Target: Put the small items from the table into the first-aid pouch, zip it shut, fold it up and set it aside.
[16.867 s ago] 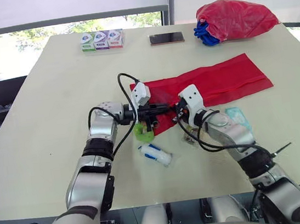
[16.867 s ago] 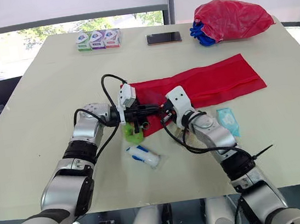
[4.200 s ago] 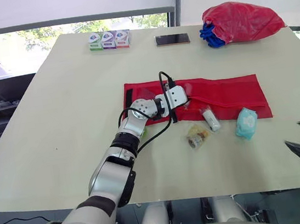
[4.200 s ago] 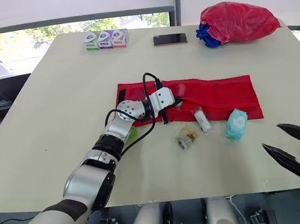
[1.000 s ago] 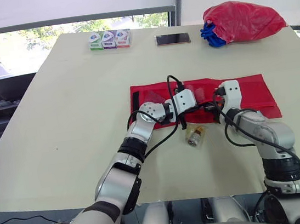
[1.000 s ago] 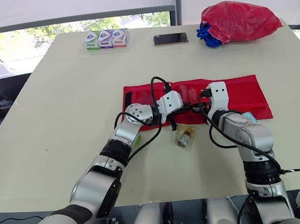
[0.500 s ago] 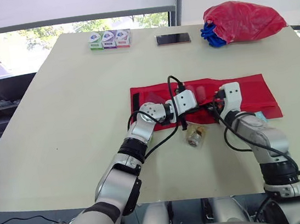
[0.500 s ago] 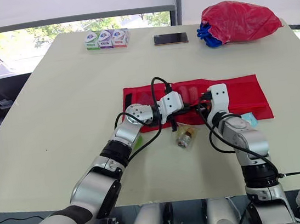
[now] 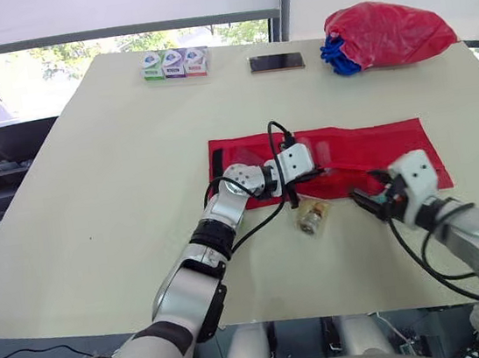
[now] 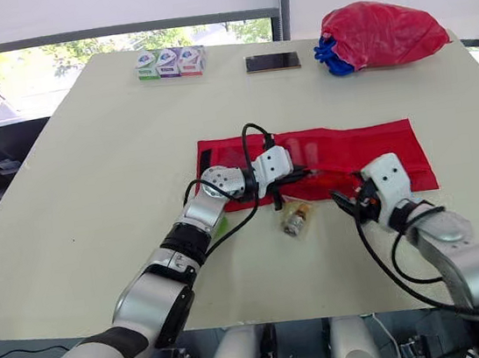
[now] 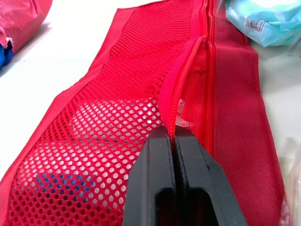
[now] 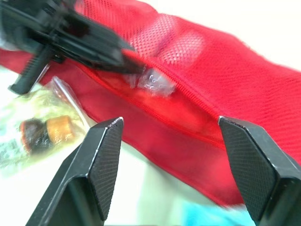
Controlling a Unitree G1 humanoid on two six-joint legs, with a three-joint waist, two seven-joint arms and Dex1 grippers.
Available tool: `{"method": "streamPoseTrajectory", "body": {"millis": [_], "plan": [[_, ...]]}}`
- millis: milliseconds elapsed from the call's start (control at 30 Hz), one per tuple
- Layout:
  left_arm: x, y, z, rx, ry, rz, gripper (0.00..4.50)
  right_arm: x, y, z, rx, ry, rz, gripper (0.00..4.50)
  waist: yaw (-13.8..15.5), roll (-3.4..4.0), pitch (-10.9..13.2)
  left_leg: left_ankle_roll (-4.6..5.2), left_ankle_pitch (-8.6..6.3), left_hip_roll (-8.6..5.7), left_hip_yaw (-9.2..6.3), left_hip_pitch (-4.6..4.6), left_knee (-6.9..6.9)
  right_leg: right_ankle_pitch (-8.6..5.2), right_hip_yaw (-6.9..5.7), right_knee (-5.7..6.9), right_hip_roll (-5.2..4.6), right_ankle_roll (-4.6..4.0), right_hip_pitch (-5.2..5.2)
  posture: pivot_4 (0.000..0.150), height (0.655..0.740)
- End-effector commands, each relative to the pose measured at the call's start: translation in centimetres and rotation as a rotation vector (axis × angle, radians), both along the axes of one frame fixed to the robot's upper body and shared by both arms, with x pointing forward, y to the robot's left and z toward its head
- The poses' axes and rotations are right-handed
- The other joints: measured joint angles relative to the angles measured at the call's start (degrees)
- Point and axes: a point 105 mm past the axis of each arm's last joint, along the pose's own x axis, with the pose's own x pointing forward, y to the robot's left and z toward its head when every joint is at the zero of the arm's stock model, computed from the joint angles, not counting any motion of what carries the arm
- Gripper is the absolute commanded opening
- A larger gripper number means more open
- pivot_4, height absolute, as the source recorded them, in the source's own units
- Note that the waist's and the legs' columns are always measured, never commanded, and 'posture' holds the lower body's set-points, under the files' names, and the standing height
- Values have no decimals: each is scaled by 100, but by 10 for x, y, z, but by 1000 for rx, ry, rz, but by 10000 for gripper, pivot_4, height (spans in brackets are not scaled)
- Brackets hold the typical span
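Observation:
The red mesh first-aid pouch [image 9: 368,149] lies flat across the table's middle. My left gripper [image 9: 316,171] is shut on the raised zipper edge of its mesh pocket [image 11: 181,89], holding the mouth up. A small clear-wrapped item [image 12: 153,82] sits in that mouth. My right gripper [image 12: 176,165] is open with nothing between its fingers. It hovers just in front of the pouch's right half [image 9: 371,200]. A clear packet with a brown bottle [image 9: 313,218] lies on the table in front of the pouch. A teal packet [image 11: 263,23] lies beside the pouch's front edge.
Three small boxes [image 9: 175,64] and a dark phone [image 9: 276,62] lie at the table's far edge. A bulging red bag with something blue [image 9: 388,31] sits at the far right corner. Bare tabletop stretches left of the pouch.
My right gripper opened and drew back from the pouch mouth toward the front right, leaving the clear-wrapped item there. The left gripper kept its hold and place.

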Motion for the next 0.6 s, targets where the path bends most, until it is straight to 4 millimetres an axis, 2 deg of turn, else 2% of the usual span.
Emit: {"method": "streamPoseTrajectory", "body": {"millis": [33,133,167,300,433,600], "plan": [[3,-3,13,-30,-30,-8,0,-20,-6,30,23,-118,75,34181,2,1,0,0,0,1,0,2,0,0,0,0,0,0,1,1500,7400],[6,-1,14,-29,-30,-2,0,-42,-31,40,48,-109,122,42290,11,0,0,0,0,5,-2,5,2,-1,0,0,-1,1,7,1500,7400],[6,-1,14,-28,-30,-1,0,-48,-39,46,63,-112,132,43737,15,1,0,0,0,5,-2,6,2,-1,1,-1,-1,1,9,1500,7400],[7,-1,13,-24,-28,-4,0,-76,-64,64,23,-115,215,43737,6,2,0,1,0,6,5,8,4,0,12,-4,-2,1,10,1500,7400],[8,0,12,-19,-21,-6,0,-94,-67,76,-30,-53,333,43737,0,-1,1,1,-1,14,3,11,2,-1,12,-3,0,0,10,1500,7400],[8,2,8,-7,-17,-11,0,-94,-53,97,-30,-55,428,43737,8,0,2,1,-1,18,8,14,2,-1,16,-3,-1,0,10,1500,7400]]}}
